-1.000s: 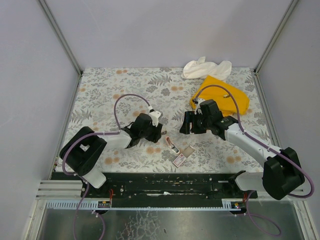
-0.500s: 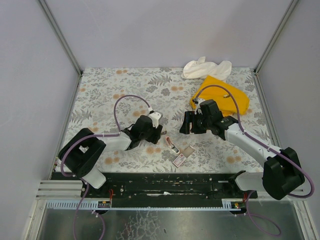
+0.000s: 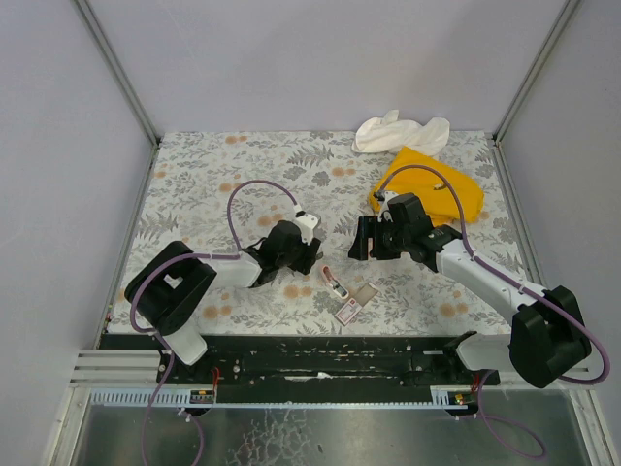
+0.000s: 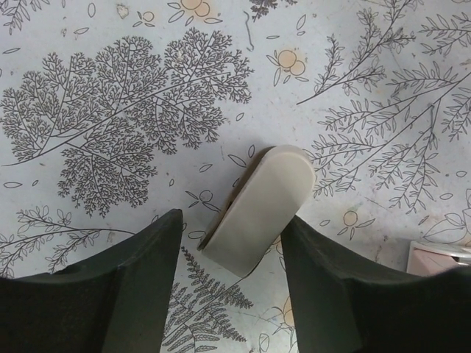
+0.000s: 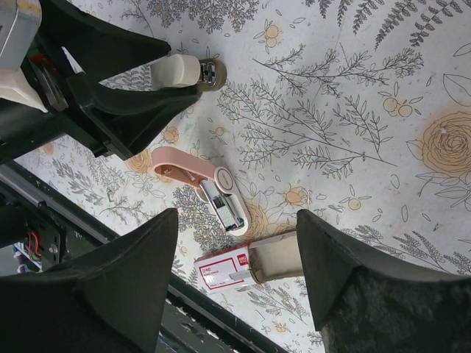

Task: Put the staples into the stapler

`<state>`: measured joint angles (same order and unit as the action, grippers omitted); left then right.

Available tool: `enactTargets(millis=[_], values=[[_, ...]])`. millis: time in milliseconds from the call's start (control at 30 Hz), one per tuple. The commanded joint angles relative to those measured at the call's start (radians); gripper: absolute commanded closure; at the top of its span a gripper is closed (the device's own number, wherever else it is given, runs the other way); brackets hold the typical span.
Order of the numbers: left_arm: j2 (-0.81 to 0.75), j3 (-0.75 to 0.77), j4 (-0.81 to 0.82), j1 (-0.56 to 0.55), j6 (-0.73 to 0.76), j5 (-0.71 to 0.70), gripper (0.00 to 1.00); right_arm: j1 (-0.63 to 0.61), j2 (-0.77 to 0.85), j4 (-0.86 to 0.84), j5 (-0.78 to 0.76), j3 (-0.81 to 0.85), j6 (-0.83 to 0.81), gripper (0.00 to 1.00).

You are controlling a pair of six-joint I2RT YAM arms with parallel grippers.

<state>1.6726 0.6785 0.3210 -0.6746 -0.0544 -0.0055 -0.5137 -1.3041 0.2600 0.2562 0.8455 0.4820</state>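
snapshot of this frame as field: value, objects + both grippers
stapler: pink stapler lying opened on the table, metal channel showing
staples: red-and-white box of staples, tan inner piece slid out
left gripper: left gripper around a beige rounded piece with a metal tip; contact unclear
right gripper: right gripper open, above stapler and box, holding nothing
far right: yellow cloth, white cloth

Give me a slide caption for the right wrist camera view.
Right claw open above the opened pink stapler and staples box; left claw is closing around a cream piece.
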Motion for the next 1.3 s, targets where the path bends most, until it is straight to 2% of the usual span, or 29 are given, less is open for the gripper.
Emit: enactTargets(millis=[0, 300, 433, 533, 633, 733, 933, 1100, 1267], values=[[-0.007, -0.013, 0.047, -0.022, 0.009, 0.005, 0.48, 0.007, 0.013, -0.002, 0.024, 0.035, 0.006, 0.28], [-0.012, -0.007, 0.007, -0.048, 0.009, -0.020, 0.62, 0.007, 0.024, -0.002, 0.026, 0.031, 0.013, 0.28], [-0.008, -0.002, -0.003, -0.056, 0.011, -0.025, 0.71, 0.007, 0.032, -0.003, 0.028, 0.028, 0.021, 0.26], [-0.009, 0.001, -0.003, -0.059, 0.006, -0.039, 0.84, 0.008, 0.037, -0.011, 0.035, 0.022, 0.034, 0.24], [-0.038, -0.006, 0.001, -0.059, -0.025, -0.073, 0.99, 0.008, 0.047, -0.024, 0.041, 0.011, 0.073, 0.17], [-0.110, -0.007, -0.015, -0.060, -0.065, -0.102, 1.00, 0.008, 0.056, -0.045, 0.046, -0.008, 0.137, 0.07], [-0.278, 0.005, -0.096, -0.059, -0.153, -0.106, 1.00, 0.008, 0.064, -0.146, 0.152, -0.041, 0.273, 0.01], [-0.348, 0.034, -0.222, -0.061, -0.211, 0.007, 1.00, 0.008, 0.093, -0.250, 0.244, -0.052, 0.393, 0.01], [-0.438, 0.010, -0.229, -0.070, -0.245, 0.161, 1.00, 0.007, 0.098, -0.352, 0.305, -0.068, 0.505, 0.01]])
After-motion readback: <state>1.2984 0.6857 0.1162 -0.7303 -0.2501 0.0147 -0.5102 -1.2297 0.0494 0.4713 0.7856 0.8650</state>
